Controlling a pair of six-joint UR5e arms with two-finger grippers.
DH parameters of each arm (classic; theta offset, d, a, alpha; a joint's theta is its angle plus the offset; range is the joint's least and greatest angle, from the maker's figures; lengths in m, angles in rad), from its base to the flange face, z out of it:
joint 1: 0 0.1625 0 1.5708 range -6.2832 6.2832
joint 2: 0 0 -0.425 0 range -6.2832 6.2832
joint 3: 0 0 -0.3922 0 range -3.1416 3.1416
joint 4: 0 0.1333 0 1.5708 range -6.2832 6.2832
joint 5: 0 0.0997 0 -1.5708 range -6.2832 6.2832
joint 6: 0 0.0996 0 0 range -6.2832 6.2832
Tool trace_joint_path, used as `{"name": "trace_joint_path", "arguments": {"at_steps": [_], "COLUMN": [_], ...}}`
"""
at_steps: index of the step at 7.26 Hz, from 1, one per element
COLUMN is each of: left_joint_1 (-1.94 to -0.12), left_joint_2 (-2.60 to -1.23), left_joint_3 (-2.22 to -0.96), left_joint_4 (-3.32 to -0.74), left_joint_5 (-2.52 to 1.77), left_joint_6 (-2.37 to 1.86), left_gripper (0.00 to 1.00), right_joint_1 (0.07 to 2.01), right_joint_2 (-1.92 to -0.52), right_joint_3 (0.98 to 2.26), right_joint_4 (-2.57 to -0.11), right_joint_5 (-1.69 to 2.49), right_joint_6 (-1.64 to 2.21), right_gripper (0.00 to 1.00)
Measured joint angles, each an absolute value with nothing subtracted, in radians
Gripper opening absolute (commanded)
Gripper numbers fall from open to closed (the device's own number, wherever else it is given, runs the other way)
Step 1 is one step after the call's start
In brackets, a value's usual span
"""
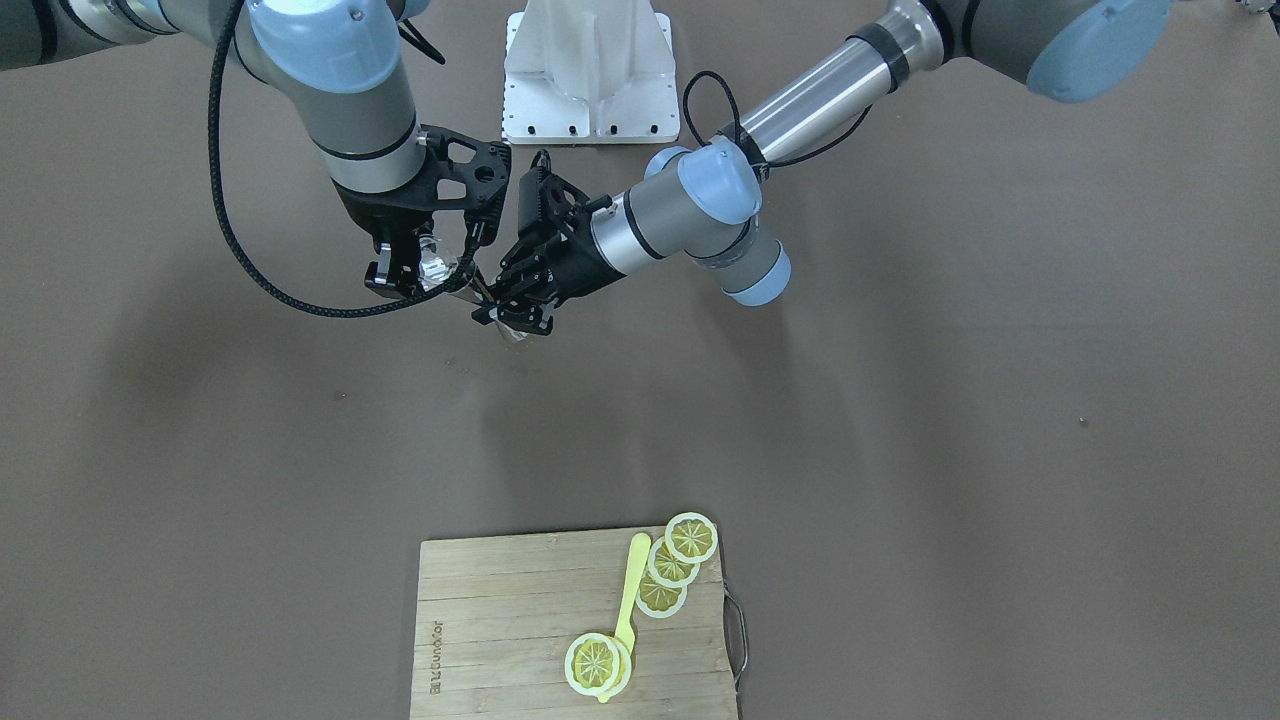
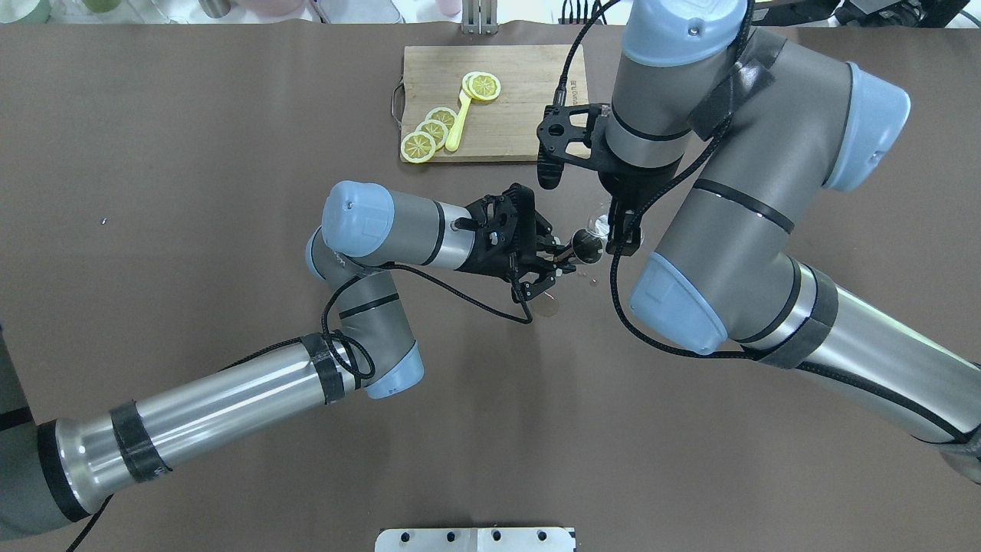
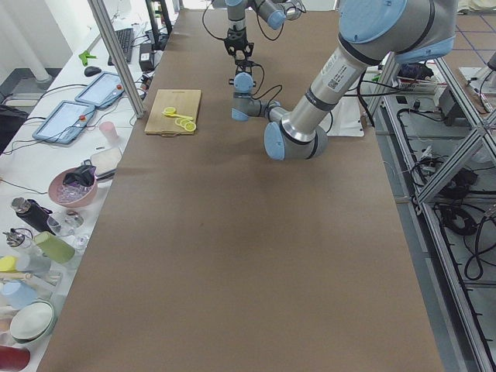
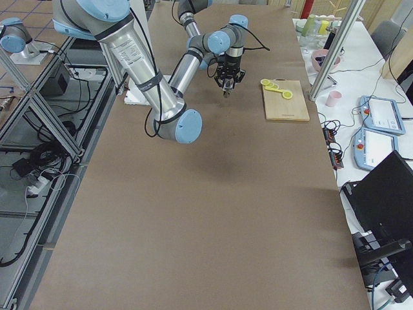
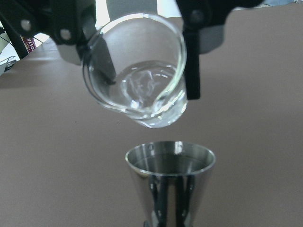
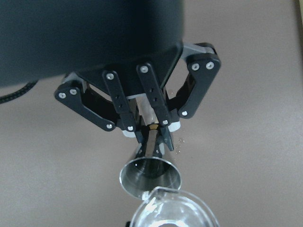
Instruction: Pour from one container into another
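- Jigger [image 5: 170, 182]: shiny metal, low in the centre of the left wrist view with its wide open mouth facing up in the frame. In the overhead view it sits just right of centre, lifted clear of the table [image 2: 191, 192].
- My left pincer [image 6: 150, 134] is narrowed onto the jigger's thin waist, one finger pressed on each side. The open cone points away from my wrist, toward the other arm.
- Glass cup [image 5: 135, 101]: clear, with a pouring lip. It fills the upper middle of the left wrist view, directly above the jigger's mouth.
- The cup is tipped, its lip leaning down toward the jigger. A strip of brown table shows between the two rims, so they are not touching.
- I cannot tell whether the ripples at the bottom of the cup are liquid or just its thick base.
- My right pincer [image 5: 147, 80] grips the cup by its sides, a dark finger against each wall. It comes down from the upper part of the frame.
- In the front-facing view the two pincers meet just left of centre in the upper half, below the white mounting plate [image 1: 590, 70] at the top edge.
- A wooden cutting board [image 2: 521, 100] lies at the top centre of the overhead view, well apart from the pincers.
- On the left part of the board are yellow lemon slices [image 2: 419, 146], some overlapping, and a yellow spoon [image 2: 458, 123] lying across among them.
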State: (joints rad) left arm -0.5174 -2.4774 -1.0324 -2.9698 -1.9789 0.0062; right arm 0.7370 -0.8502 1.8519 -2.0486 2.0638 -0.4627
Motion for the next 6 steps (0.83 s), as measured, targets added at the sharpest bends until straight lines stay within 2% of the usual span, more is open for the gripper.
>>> {"name": "trace_joint_path", "arguments": {"at_steps": [6], "left_joint_1": [-0.516], "left_joint_2": [-2.477], "left_joint_3": [-1.032], "left_joint_4": [-2.971], "left_joint_5": [-1.977], "left_joint_6": [0.006], "left_gripper": [0.0], "right_joint_1": [0.71], "right_joint_2": [-0.793], "right_joint_3": [1.824], "right_joint_4": [-2.169], "right_joint_5": [2.026], "right_joint_6": [-0.493], "right_gripper": [0.0]}}
